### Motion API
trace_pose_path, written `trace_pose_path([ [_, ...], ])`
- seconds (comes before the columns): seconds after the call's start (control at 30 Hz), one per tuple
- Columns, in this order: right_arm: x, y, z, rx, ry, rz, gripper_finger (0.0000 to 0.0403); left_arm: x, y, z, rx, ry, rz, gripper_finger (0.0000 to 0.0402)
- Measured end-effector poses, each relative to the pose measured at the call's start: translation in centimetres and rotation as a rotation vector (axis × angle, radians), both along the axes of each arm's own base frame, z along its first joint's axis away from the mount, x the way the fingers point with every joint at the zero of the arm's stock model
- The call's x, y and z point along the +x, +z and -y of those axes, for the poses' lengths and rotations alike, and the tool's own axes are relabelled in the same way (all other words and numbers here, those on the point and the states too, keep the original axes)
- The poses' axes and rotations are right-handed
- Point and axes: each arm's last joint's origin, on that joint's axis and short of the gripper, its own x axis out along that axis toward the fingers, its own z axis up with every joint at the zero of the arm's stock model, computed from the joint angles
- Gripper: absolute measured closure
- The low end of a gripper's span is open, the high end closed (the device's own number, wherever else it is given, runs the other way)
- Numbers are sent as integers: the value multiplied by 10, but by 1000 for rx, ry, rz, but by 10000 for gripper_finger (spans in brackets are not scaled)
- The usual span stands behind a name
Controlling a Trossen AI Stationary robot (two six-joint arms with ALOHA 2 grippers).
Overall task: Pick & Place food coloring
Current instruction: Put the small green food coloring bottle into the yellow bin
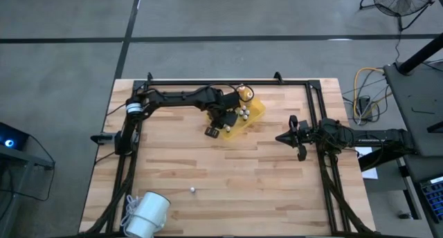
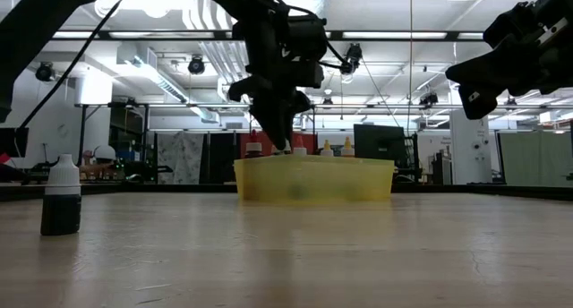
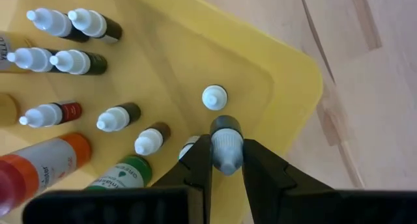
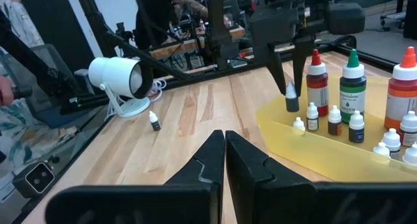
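My left gripper (image 3: 227, 160) is shut on a small dark dropper bottle with a pale cap (image 3: 226, 146) over the yellow tray (image 3: 287, 74), near one corner. In the right wrist view the bottle (image 4: 292, 100) hangs under the left gripper (image 4: 291, 86). Several like small bottles stand in the tray (image 4: 280, 126), beside taller food coloring bottles with red (image 4: 316, 81), green (image 4: 352, 81) and orange (image 4: 407, 87) caps. My right gripper (image 4: 225, 146) is shut, holds nothing and hovers over the table's right part (image 1: 280, 138). My left gripper pinches the small bottle by its pale cap end (image 3: 226, 154) between the two fingers (image 3: 199, 160). The fingers come from above, pointing down. The bottle stays upright, its dark body (image 4: 292, 105) hanging below the fingertips, lifted clear of the tray floor.
One more small bottle (image 1: 192, 190) stands alone on the near part of the table (image 2: 61, 196). A white lamp-like object (image 1: 149, 214) lies at the near left corner. A dark part of my left gripper hangs by the tray's near end. Bare wood lies between tray and near edge.
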Motion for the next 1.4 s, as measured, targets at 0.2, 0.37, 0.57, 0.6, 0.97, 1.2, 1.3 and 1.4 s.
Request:
trace_pose_path([
  [0.2,0,0,0,0,0,0,394,3,-12,-1,-8,0,-33,358],
  [0.37,0,0,0,0,0,0,394,6,-21,-2,-13,-1,-53,358],
  [0.57,0,0,0,0,0,0,394,8,-30,-2,-13,-21,-74,358],
  [0.6,0,0,0,0,0,0,394,8,-30,-2,-13,-21,-76,358],
  [0.97,0,0,0,0,0,0,394,11,-30,-3,0,-47,-53,358],
  [1.2,0,0,0,0,0,0,394,12,-30,-3,14,-75,-35,358],
  [1.3,0,0,0,0,0,0,394,12,-30,-3,14,-76,-36,358],
  [1.4,0,0,0,0,0,0,394,12,-30,-3,13,-76,-37,358],
])
